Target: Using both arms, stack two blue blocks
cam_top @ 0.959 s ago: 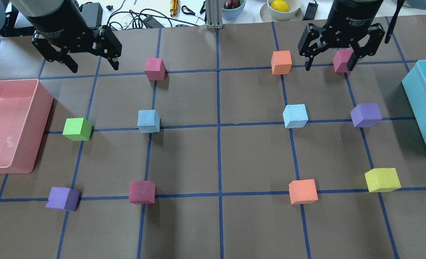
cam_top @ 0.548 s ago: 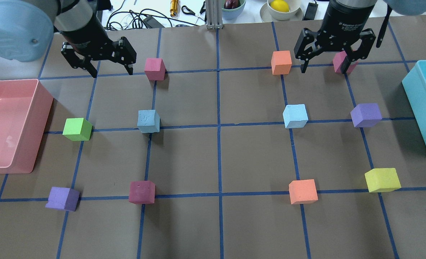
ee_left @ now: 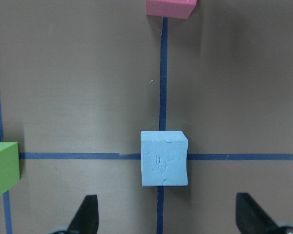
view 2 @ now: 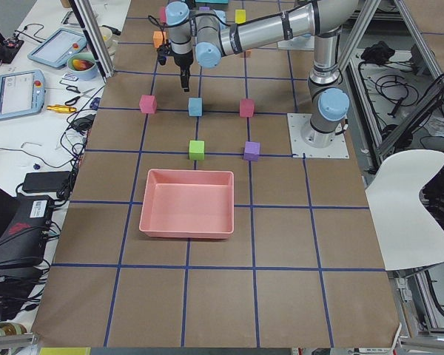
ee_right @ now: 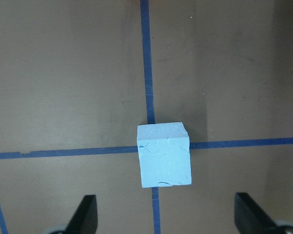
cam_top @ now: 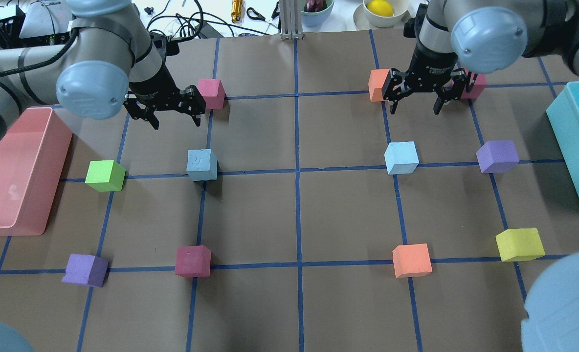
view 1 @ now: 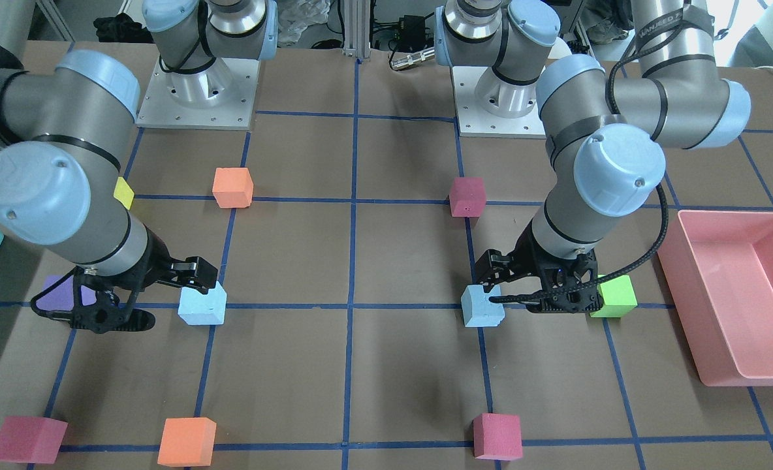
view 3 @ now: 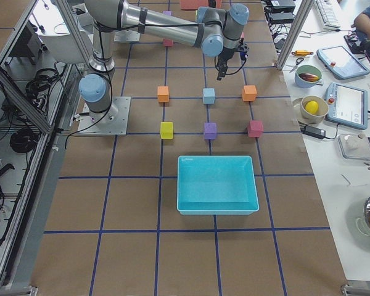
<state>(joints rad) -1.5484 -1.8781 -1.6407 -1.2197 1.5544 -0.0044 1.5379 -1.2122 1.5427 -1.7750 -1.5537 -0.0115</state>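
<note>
Two pale blue blocks sit apart on the brown table: the left blue block point(cam_top: 202, 165) and the right blue block point(cam_top: 401, 157). My left gripper point(cam_top: 175, 122) is open and empty, hovering above the left block, which shows just ahead of its fingers in the left wrist view point(ee_left: 163, 158). My right gripper point(cam_top: 415, 110) is open and empty, hovering above the right block, which shows in the right wrist view point(ee_right: 164, 154). In the front-facing view the left gripper point(view 1: 523, 287) is beside its block point(view 1: 482, 305), and the right gripper point(view 1: 151, 297) is beside its block point(view 1: 202, 305).
A pink bin point(cam_top: 57, 171) stands at the left edge and a teal bin point(cam_top: 570, 142) at the right edge. Nearby cubes: green point(cam_top: 104, 175), pink point(cam_top: 210, 93), orange point(cam_top: 377, 84), purple point(cam_top: 497, 156). Other coloured cubes lie along the near row.
Both arms have moved in from the far edge toward the blue blocks and come lower. Both grippers stay open. No block has moved.
</note>
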